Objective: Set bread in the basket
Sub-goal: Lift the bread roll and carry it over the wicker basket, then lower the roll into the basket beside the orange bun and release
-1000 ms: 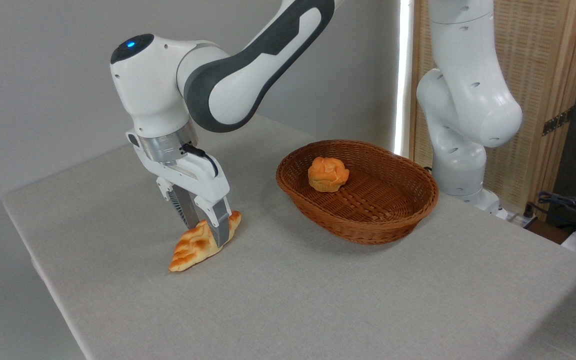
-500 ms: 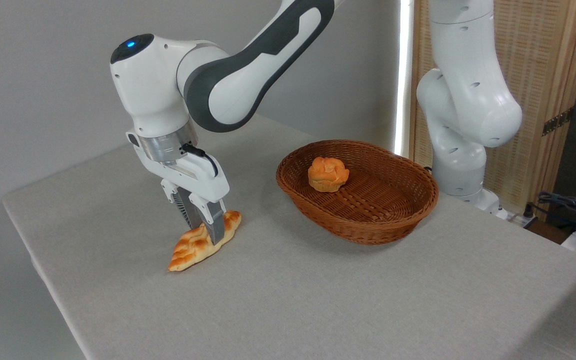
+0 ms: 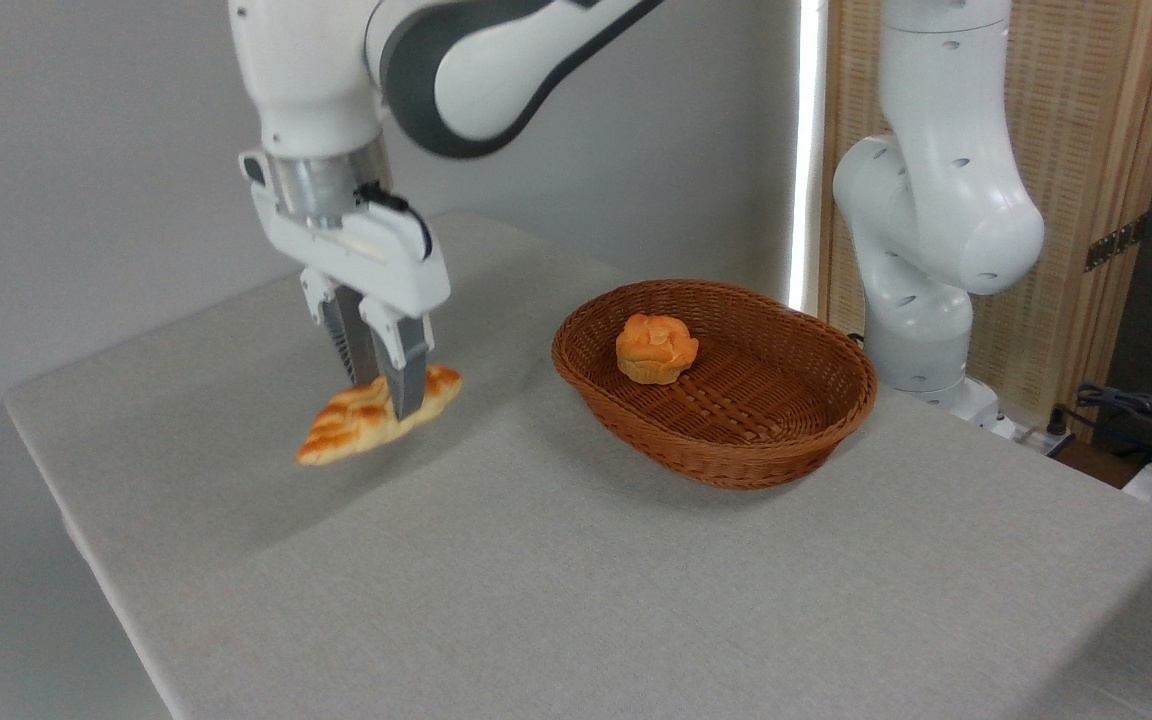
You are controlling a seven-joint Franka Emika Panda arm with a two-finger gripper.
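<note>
I see the grey tabletop [image 3: 636, 560] filling most of my view, with the arm's white base standing at its far right edge. The wicker basket [image 3: 786, 440] sits right of centre, a small round bun [image 3: 656, 347] resting inside near its left end. Well left of the basket, my gripper [image 3: 381, 385] hangs above the tabletop, its fingers [image 3: 406, 380] pinching the bread [image 3: 351, 430] near the loaf's middle. The bread is clear of the cloth, its left tip drooping lower.
</note>
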